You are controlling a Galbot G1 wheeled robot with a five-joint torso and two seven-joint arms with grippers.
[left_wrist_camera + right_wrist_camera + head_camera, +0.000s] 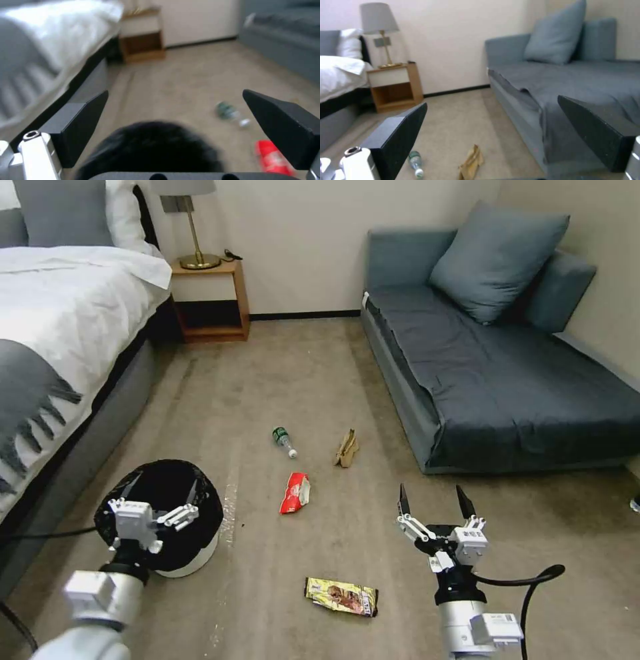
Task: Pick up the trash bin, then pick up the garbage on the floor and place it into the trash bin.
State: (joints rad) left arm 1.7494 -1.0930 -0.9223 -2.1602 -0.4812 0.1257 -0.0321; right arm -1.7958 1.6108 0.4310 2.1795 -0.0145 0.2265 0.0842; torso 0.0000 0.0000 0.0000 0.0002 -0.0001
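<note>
The trash bin (190, 500), white with a black bag liner, stands on the carpet at the lower left. My left gripper (163, 485) hovers over its rim, open; in the left wrist view the black liner (150, 147) lies below the spread fingers (83, 120). Litter lies on the floor ahead: a clear green-labelled bottle (284, 440), a brown paper bag (347, 448), a red-and-white packet (295, 493) and a yellow-brown wrapper (341, 597). My right gripper (433, 499) is open above bare carpet, right of the red packet. The right wrist view shows the bottle (415, 162) and the bag (471, 162).
A bed (60, 327) runs along the left, close beside the bin. A wooden nightstand (210, 300) with a lamp stands at the back wall. A grey-blue sofa (507, 387) fills the right side. Open carpet lies between them.
</note>
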